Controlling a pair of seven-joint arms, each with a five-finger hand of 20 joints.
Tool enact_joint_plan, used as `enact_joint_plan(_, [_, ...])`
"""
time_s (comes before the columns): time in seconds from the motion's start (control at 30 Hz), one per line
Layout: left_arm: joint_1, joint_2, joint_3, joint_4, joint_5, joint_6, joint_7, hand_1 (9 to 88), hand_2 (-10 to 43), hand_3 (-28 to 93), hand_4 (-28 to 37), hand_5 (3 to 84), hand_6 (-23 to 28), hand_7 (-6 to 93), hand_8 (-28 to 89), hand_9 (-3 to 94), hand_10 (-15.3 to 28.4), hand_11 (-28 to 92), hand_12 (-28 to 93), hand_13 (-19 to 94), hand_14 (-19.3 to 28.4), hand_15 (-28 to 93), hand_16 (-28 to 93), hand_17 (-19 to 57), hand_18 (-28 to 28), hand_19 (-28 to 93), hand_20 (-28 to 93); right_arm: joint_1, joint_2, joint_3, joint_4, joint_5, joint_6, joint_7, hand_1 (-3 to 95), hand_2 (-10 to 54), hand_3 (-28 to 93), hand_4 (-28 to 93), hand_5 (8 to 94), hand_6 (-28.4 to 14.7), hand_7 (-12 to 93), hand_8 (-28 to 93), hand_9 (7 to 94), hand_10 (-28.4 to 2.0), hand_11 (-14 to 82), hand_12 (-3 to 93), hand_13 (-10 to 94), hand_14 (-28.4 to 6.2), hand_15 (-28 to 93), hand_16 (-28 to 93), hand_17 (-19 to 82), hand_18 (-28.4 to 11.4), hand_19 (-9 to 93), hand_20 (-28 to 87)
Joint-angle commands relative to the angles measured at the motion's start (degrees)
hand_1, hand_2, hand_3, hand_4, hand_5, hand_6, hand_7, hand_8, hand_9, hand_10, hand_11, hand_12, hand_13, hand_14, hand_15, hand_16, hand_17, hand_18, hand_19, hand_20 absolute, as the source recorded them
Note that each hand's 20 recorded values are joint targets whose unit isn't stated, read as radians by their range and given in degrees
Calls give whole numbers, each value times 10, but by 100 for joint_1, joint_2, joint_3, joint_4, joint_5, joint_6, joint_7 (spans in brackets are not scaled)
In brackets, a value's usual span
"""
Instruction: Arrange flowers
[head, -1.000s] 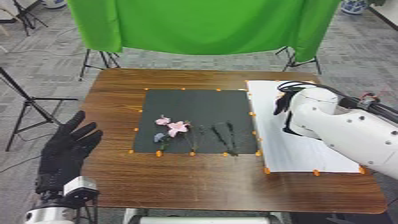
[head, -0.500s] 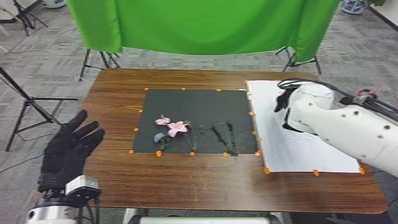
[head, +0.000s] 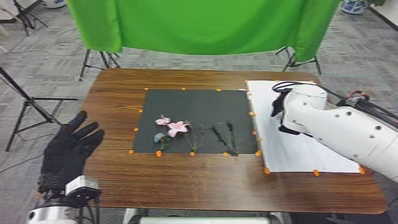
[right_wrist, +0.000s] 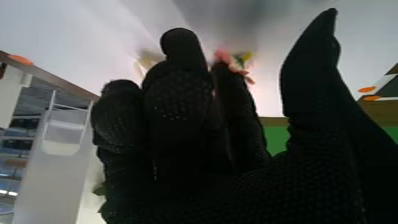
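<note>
The right arm has shifted a little toward the left of the frame, bringing the right hand with it over the white sheet, right of centre. In the right wrist view, that hand is partly closed, fingers curled and thumb apart; a pink and yellow flower shows behind the fingers, though I can't tell if they touch it. The left hand is open at the lower left, beside the table. On the dark mat, mid-frame, lie 2 pink flowers, 1 grey-blue flower just below them, and green stems to their right
</note>
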Motion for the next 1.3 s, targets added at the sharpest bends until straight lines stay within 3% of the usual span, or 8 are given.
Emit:
enact_joint_plan(0.03, [-72,-103,35,24,103,-101,-146,286,69,643,-230,371,94,111,-83,323,190,299,113,218,258,581,-122,-87,235,472,94,102,54,-537,11,-358,684,-70,373,-2,723,-235,552,13,168,-123,700,-153,305,173,741,-91,713,153,570,-133,932,84])
enact_joint_plan(0.17, [-87,-144,40,28,130,-114,-190,286,70,643,-231,370,93,112,-83,323,189,299,114,218,257,581,-123,-87,235,472,94,143,39,-728,25,-571,1042,-147,388,9,711,-246,582,21,184,-131,720,-141,291,170,752,-85,678,145,577,-123,932,18])
enact_joint_plan(0.27, [-79,-136,48,26,111,-103,-174,286,70,643,-231,370,93,113,-84,323,189,300,114,219,258,580,-123,-87,235,472,93,225,61,-989,4,-820,1325,-175,469,-16,675,-273,646,17,204,-48,756,-112,292,172,779,-65,642,142,589,-111,932,-19])
enact_joint_plan(0.47, [-43,-160,47,23,113,-93,-174,284,71,644,-232,370,94,112,-84,323,189,300,113,218,257,580,-123,-87,235,472,93,274,123,-1207,-66,-1084,1624,-259,563,-39,659,-280,753,24,221,-12,843,-78,202,262,813,-36,612,156,609,-89,932,-26])
enact_joint_plan(0.7, [-25,-122,56,30,97,-96,-120,283,72,643,-233,371,94,111,-83,323,189,302,113,218,258,581,-123,-87,235,472,93,506,194,-1458,-135,-1259,1967,-425,570,-49,671,-282,774,17,218,0,868,-74,181,274,818,-28,604,163,605,-83,932,-17])
enact_joint_plan(0.8, [-20,-126,42,22,113,-89,-171,283,72,642,-233,371,94,111,-83,323,189,302,113,218,258,581,-123,-87,235,472,93,555,252,-1500,-213,-1293,2121,-437,572,-51,676,-282,780,11,215,11,875,-75,181,275,817,-26,602,166,594,-87,932,8])
enact_joint_plan(0.9, [33,-96,35,7,87,-80,-98,284,73,640,-234,371,94,111,-83,323,189,302,112,218,258,581,-123,-88,235,472,94,631,279,-1525,-300,-1337,2261,-492,572,-52,681,-283,786,10,215,21,880,-77,188,272,817,-26,600,170,583,-94,932,41])
enact_joint_plan(1.3, [214,-134,-138,-72,84,-39,-96,282,72,643,-232,372,95,110,-83,324,189,302,113,218,258,581,-123,-87,235,472,93,581,97,-1171,-1084,-1463,2303,-998,566,-57,703,-283,789,8,216,25,883,-78,193,274,817,-26,604,173,570,-106,932,84])
